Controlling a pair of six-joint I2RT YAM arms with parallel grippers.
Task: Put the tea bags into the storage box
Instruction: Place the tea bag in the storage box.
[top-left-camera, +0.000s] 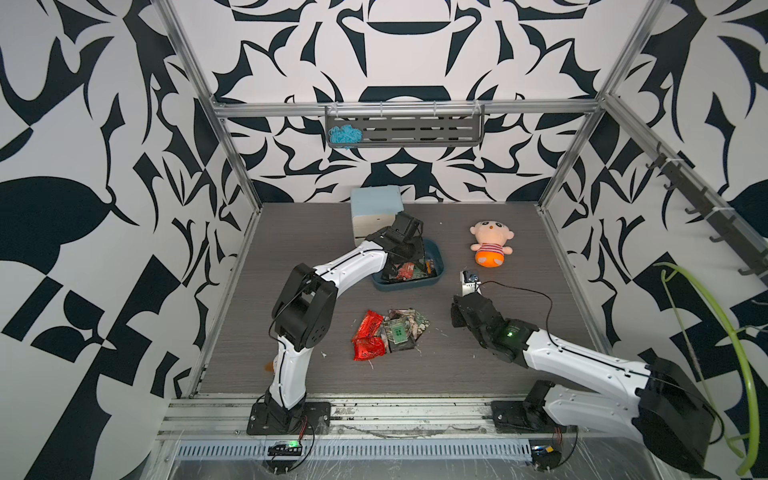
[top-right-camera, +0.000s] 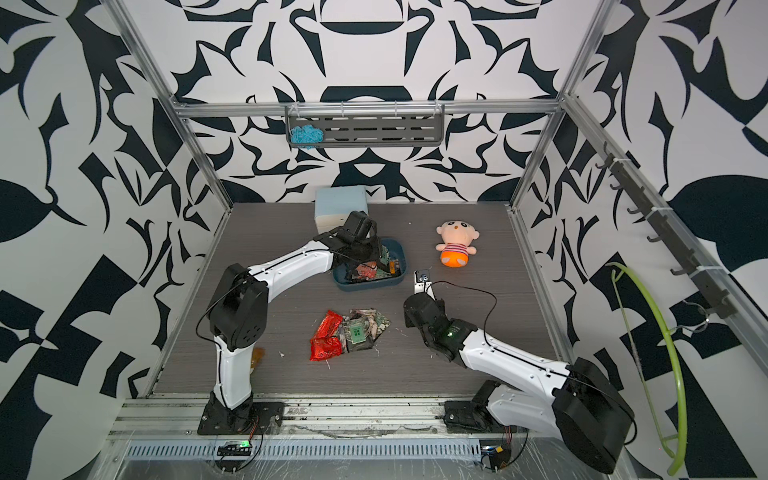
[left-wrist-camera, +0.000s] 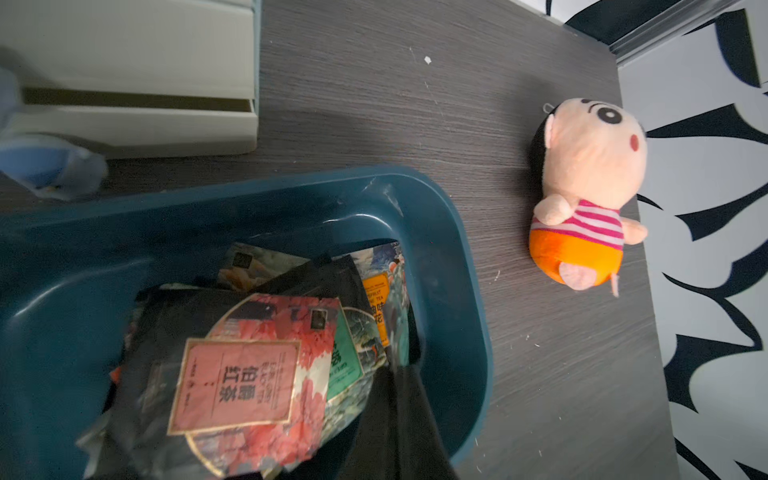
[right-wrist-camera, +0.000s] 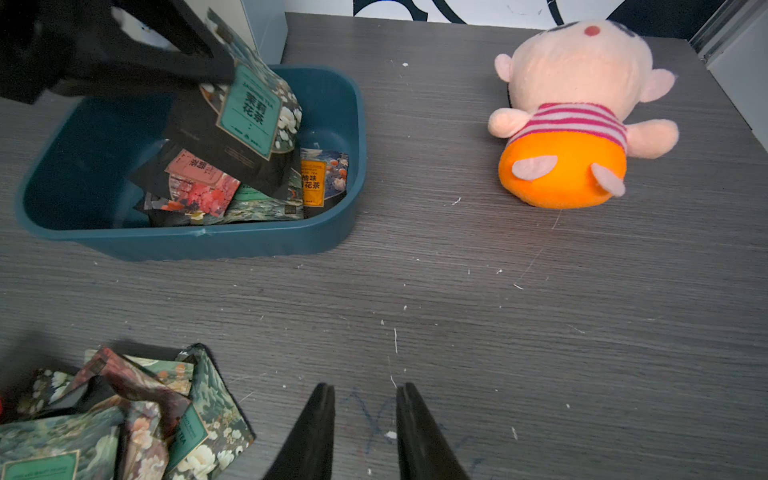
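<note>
Grey table: storage box long side-to-side, gripped tea bag tilted

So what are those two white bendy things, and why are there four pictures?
Those are robot arms: the left arm and the right arm. Each ends in a pincher called a gripper. Two pictures look down from two cameras above. The other two come from small cameras on the arms' wrists. On the grey table are a pile of tea bags, a blue storage box holding more tea bags, a plush doll and a small drawer cabinet. The left gripper is pinched shut on a black tea bag with a green label, over the storage box. The right gripper is open, holding nothing.
</note>
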